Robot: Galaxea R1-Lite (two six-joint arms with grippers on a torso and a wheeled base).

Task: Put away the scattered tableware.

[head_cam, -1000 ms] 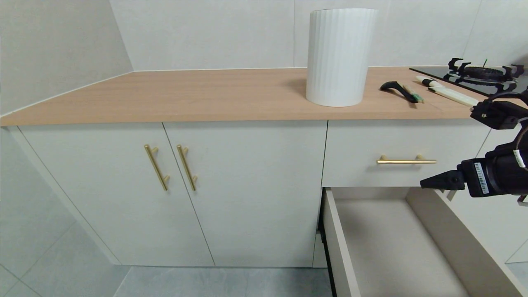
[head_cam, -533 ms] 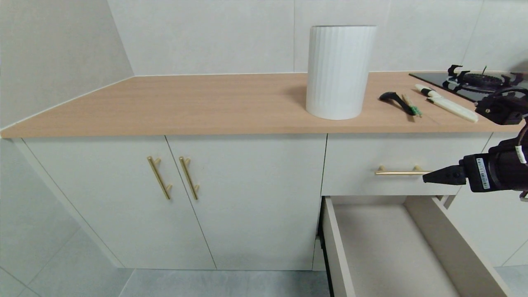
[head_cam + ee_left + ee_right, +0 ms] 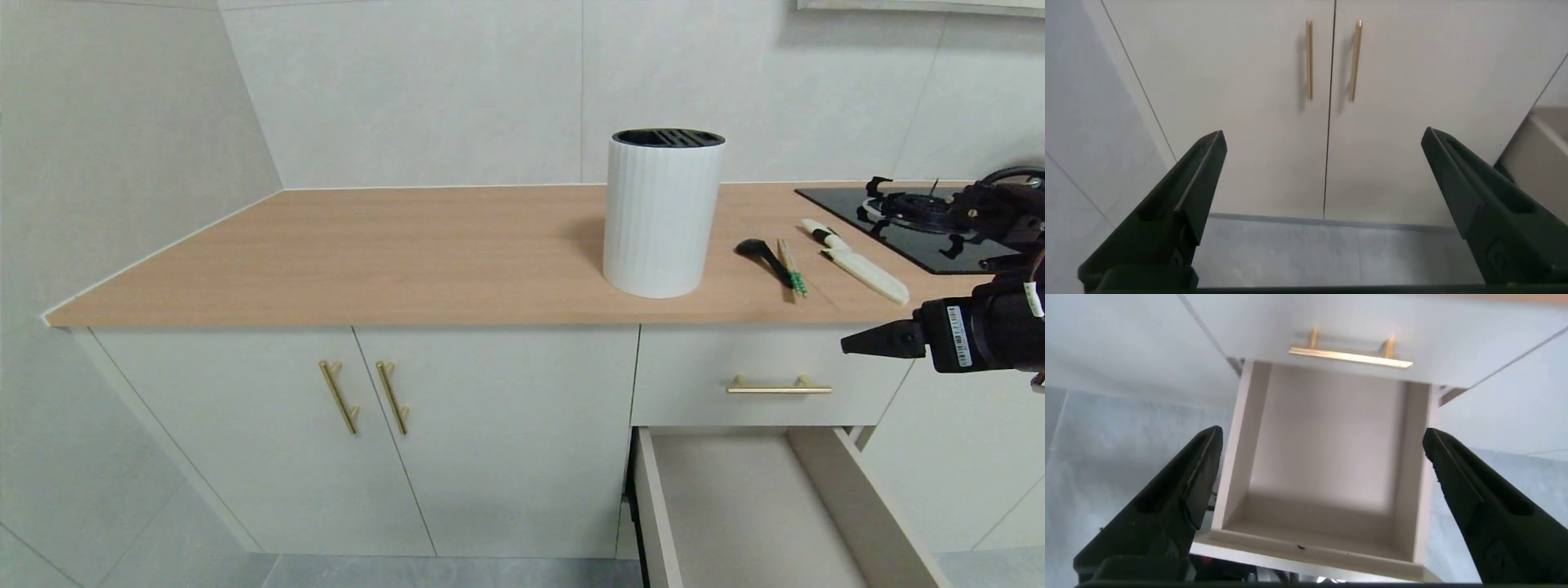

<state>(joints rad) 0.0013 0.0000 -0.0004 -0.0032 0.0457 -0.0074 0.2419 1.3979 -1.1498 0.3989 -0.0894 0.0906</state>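
While our left gripper [image 3: 1323, 139] and right gripper [image 3: 1323, 434] hang spread and empty, the spoon [image 3: 755, 250], chopsticks [image 3: 790, 268] and knife [image 3: 861, 268] lie on the countertop [image 3: 408, 245] right of the holder [image 3: 661, 220]; we judge the thin chopsticks liable to slip from a pinch.

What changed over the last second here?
The head camera's view has shifted upward, so the whole scene sits lower. Against the cabinet, the right gripper has risen only slightly, open and empty. The spoon, chopsticks, knife and white holder lie unmoved.
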